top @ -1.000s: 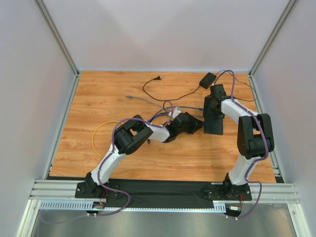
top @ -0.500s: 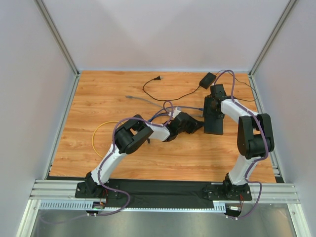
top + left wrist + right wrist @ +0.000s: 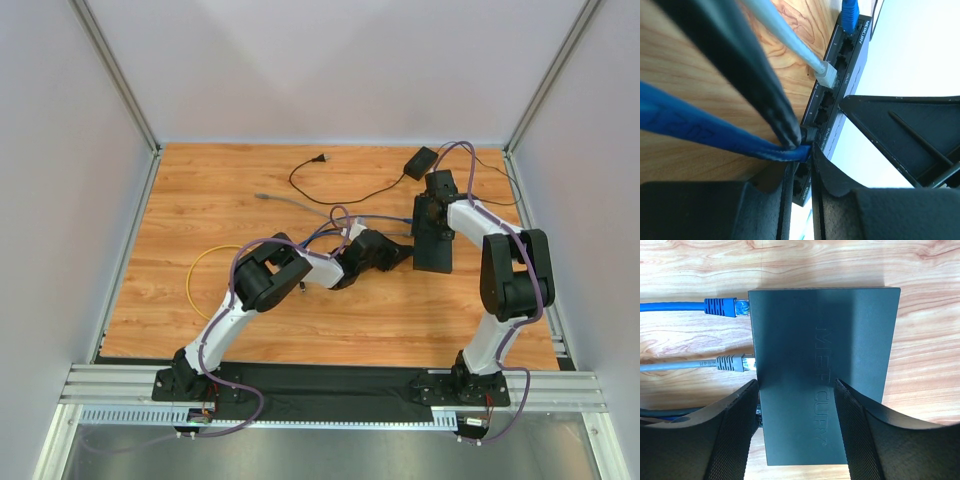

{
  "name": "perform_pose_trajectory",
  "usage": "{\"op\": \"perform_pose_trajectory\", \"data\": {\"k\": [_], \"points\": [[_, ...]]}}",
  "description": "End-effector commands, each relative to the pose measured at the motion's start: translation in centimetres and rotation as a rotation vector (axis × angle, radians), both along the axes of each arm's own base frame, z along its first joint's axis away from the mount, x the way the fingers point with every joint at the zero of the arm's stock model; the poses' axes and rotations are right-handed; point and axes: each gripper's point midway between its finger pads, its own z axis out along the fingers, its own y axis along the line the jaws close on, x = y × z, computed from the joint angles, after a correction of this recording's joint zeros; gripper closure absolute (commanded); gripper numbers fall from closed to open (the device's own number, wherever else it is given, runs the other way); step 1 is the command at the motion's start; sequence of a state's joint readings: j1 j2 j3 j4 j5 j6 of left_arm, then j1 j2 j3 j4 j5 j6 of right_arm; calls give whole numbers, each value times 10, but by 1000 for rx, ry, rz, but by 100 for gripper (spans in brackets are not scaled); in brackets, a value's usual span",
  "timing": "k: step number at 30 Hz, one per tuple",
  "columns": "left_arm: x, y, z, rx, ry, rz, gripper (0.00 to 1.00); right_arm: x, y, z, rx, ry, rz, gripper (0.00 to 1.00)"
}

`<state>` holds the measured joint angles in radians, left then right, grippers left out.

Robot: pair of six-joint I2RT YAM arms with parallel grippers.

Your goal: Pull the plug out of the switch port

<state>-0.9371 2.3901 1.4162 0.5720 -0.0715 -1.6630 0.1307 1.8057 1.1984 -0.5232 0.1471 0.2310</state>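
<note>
The switch (image 3: 434,250) is a flat black box at the right middle of the table. My right gripper (image 3: 432,215) is open, its fingers (image 3: 735,435) spread over the switch's top (image 3: 825,365). A blue plug (image 3: 722,306) and a grey plug (image 3: 732,362) sit in ports on its left edge. My left gripper (image 3: 402,250) is at that port edge (image 3: 827,100). Its jaws (image 3: 809,150) are shut on the plug end of another blue cable (image 3: 715,132), right at a port. A black cord (image 3: 760,90) runs to the same spot.
A smaller black adapter brick (image 3: 420,161) with a thin black cord and two-pin plug (image 3: 318,159) lies at the back. A loose grey cable end (image 3: 270,198) and a yellow cable loop (image 3: 200,270) lie left of the arms. Frame posts and walls enclose the table.
My left wrist has not moved. The right arm and the switch have not moved.
</note>
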Motion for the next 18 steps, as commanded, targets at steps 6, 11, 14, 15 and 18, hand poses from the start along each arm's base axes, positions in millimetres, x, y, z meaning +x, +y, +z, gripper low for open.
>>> {"op": "perform_pose_trajectory", "data": {"k": [6, 11, 14, 15, 18], "points": [[-5, 38, -43, 121, 31, 57, 91, -29, -12, -32, -49, 147, -31, 36], [-7, 50, -37, 123, 3, 55, 92, -28, -13, -34, -42, 150, -40, 36], [-11, 55, -20, 163, -48, 21, 92, -28, -12, -32, -37, 143, -35, 36], [-14, 59, -19, 196, -54, 8, 92, -27, -12, -32, -38, 141, -35, 36], [-21, 68, 3, 282, -132, -56, 92, -27, -11, -33, -34, 143, -33, 36]]}}
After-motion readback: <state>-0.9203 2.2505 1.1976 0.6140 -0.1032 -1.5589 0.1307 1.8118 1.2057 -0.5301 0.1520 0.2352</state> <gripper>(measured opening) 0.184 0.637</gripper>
